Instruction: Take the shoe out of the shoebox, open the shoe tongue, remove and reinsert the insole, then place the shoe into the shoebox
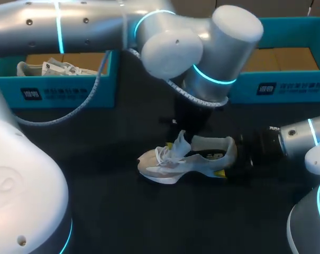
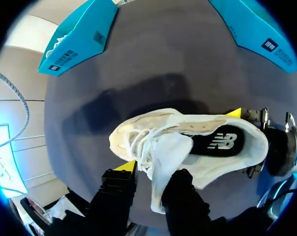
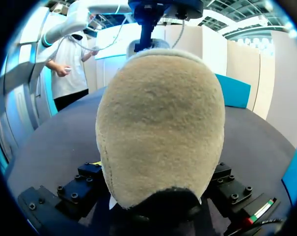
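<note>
Pale cream mesh running shoe (image 1: 186, 159) sits upright on the dark surface (image 1: 85, 153). Your right tool (image 2: 242, 142) is clamped across its heel. Your left tool (image 2: 153, 172) hangs at the raised white tongue (image 2: 170, 150); whether it grips, you cannot tell.

- what kind of place is this?
- looks like a robot lab. the silver left arm (image 1: 70, 26) and right arm (image 1: 302, 135), ringed in blue light, hang over a dark table (image 1: 122, 211); a left shoebox (image 1: 64, 92) and a right shoebox (image 1: 286, 87), both teal, stand at its far edge.
</note>
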`<move>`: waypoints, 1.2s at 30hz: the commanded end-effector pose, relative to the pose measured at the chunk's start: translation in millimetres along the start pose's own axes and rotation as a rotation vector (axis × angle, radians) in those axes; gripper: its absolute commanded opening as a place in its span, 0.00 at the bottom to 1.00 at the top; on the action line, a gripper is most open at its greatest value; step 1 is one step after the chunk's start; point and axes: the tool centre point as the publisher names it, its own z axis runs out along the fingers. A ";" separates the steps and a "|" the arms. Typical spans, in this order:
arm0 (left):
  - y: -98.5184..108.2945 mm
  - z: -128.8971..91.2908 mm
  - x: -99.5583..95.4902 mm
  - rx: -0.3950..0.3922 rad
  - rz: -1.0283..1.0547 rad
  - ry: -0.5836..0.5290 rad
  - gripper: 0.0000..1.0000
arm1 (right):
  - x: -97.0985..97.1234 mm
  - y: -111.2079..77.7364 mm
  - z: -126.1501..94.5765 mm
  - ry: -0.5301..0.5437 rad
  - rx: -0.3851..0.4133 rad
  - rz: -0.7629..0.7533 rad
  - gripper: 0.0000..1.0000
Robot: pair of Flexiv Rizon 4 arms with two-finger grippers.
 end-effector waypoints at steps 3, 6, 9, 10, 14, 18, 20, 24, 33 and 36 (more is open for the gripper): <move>6.4 -8.5 -7.7 -0.006 -0.113 0.078 0.13 | 0.6 0.5 1.4 -0.001 0.003 0.000 0.00; 6.3 -10.9 -11.1 -0.018 -0.111 0.102 0.04 | 0.6 0.5 1.4 -0.001 0.003 0.000 0.00; 4.6 -11.4 -16.4 -0.021 -0.120 0.112 0.00 | 0.6 0.5 1.4 -0.001 0.003 0.000 0.00; 4.1 -11.1 -18.4 -0.023 -0.126 0.115 0.00 | 0.6 0.5 1.4 -0.001 0.003 0.000 0.00; 2.8 -9.0 -27.9 -0.029 -0.139 0.115 0.00 | 0.6 0.5 1.4 -0.001 0.003 0.000 0.00; 3.0 -3.5 -35.5 -0.033 -0.149 0.106 0.00 | 0.6 0.5 1.4 -0.001 0.003 0.000 0.00; 2.9 1.1 -39.3 -0.038 -0.157 0.098 0.00 | 0.6 0.5 1.4 -0.001 0.003 0.000 0.00; 0.9 12.4 -47.6 -0.054 -0.192 0.074 0.00 | 0.6 0.5 1.4 -0.001 0.003 0.000 0.00; -3.3 42.2 -65.7 -0.068 -0.248 0.036 0.13 | 0.6 0.5 1.4 -0.001 0.003 0.000 0.00; -4.3 52.8 -69.1 -0.077 -0.266 0.031 0.25 | 0.6 0.5 1.4 -0.001 0.003 0.000 0.00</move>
